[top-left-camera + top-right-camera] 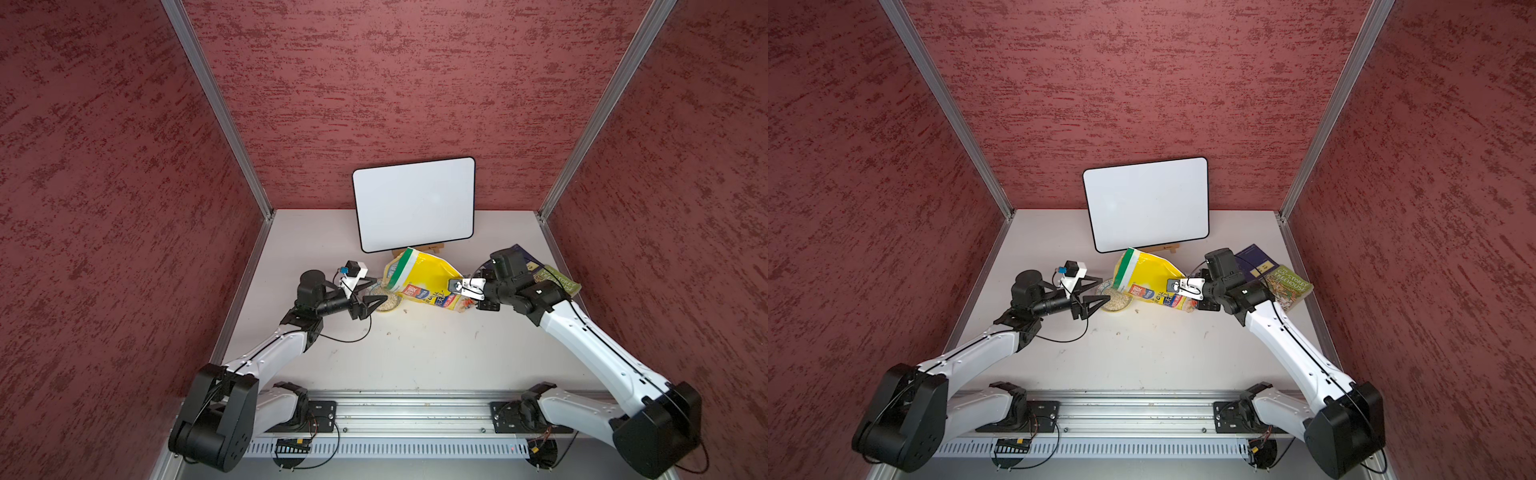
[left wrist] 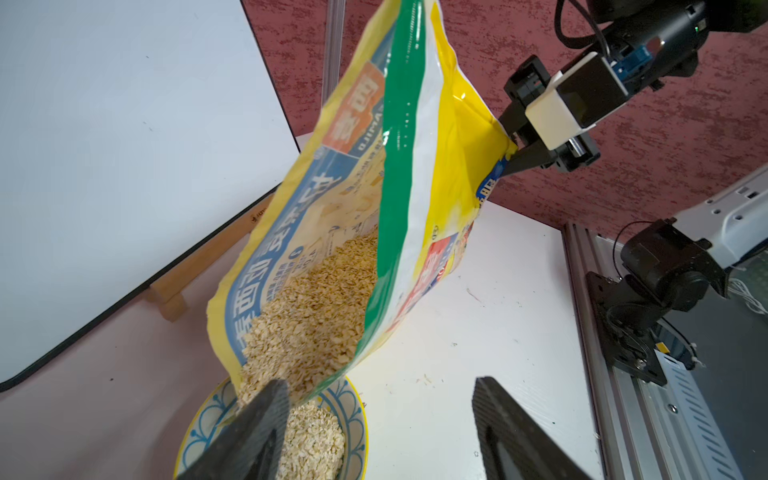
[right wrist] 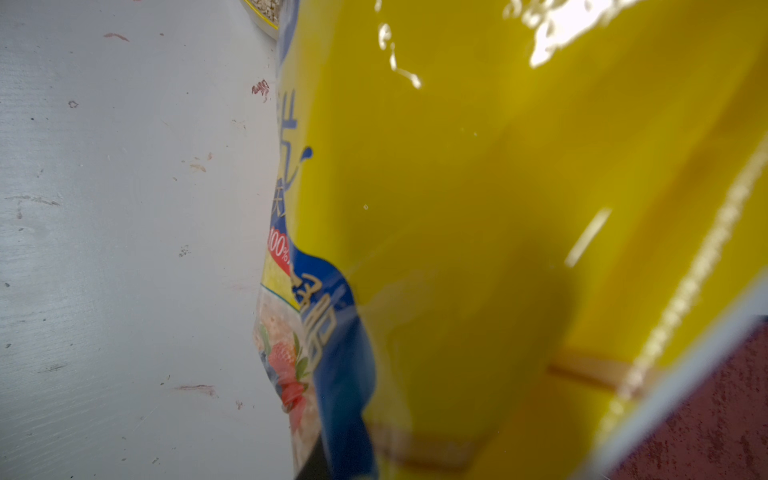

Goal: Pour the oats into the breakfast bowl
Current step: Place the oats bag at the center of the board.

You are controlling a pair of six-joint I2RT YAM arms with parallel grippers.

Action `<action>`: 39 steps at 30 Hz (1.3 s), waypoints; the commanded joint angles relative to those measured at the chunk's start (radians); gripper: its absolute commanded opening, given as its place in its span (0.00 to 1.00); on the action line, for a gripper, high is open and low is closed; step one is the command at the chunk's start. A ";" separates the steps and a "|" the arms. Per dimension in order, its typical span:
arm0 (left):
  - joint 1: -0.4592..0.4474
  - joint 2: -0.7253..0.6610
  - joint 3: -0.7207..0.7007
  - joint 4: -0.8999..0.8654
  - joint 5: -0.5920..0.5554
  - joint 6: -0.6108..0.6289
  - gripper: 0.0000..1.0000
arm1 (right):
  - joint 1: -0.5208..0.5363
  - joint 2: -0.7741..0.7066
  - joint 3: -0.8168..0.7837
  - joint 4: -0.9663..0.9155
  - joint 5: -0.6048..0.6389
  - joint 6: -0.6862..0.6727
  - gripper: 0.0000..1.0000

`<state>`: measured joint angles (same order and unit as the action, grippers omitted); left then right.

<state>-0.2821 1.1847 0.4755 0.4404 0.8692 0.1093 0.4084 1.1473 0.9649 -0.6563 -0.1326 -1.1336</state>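
Left fingers [image 2: 266, 419] sit closest in the left wrist view: black, ribbed, tapered, spread wide, gripping nothing. One overlaps the pouch mouth and the bowl rim there; can't tell if it touches. In both top views they sit at the 9 o'clock side of the bowl [image 1: 395, 306]. Right fingers [image 2: 524, 158] are pinched narrow on the bottom corner of the pouch [image 1: 428, 272], at its 3 o'clock end. Pouch is glossy yellow film with a green-white strip, tilted with the mouth down at 9 o'clock, over the bowl. Only the left wrist view looks into the mouth: the oats [image 2: 316, 316], pale flat flakes, are piled down to the lip, with a heap already in the bowl, which is round and white with blue arches and a yellow rim. Right wrist view is mostly yellow film and strawberry print, with the fingers almost hidden. Top views add a whiteboard [image 1: 415, 203] on a wooden easel at the pouch's 12 o'clock and a green book [image 1: 1289, 286] at 3 o'clock behind the right wrist. White surface [image 1: 415, 357] is scuffed, with a few stray flakes.
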 commanded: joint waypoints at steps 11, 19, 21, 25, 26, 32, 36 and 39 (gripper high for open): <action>-0.061 0.120 0.157 -0.141 -0.007 0.088 0.49 | -0.013 -0.044 0.047 0.163 -0.034 0.008 0.00; -0.079 0.169 0.209 -0.158 -0.010 0.092 0.19 | -0.014 -0.049 0.040 0.157 -0.038 0.017 0.00; -0.081 0.165 0.217 -0.168 -0.012 0.095 0.07 | -0.013 -0.049 0.037 0.156 -0.034 0.020 0.00; -0.087 0.139 0.228 -0.180 -0.016 0.095 0.00 | -0.014 -0.055 0.026 0.154 -0.034 0.044 0.00; -0.089 0.130 0.230 -0.184 -0.020 0.094 0.00 | -0.016 -0.061 0.019 0.158 -0.039 0.056 0.00; -0.139 0.051 0.304 -0.291 -0.106 0.106 0.00 | -0.033 -0.101 -0.038 0.167 -0.056 0.150 0.00; -0.202 0.018 0.386 -0.414 -0.161 0.154 0.00 | -0.090 -0.122 -0.098 0.185 -0.153 0.240 0.00; -0.261 0.013 0.454 -0.495 -0.216 0.205 0.00 | -0.129 -0.119 -0.148 0.229 -0.228 0.280 0.00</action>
<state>-0.5072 1.2304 0.8623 0.0029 0.6926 0.2569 0.3138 1.0519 0.8215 -0.5884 -0.2890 -0.9352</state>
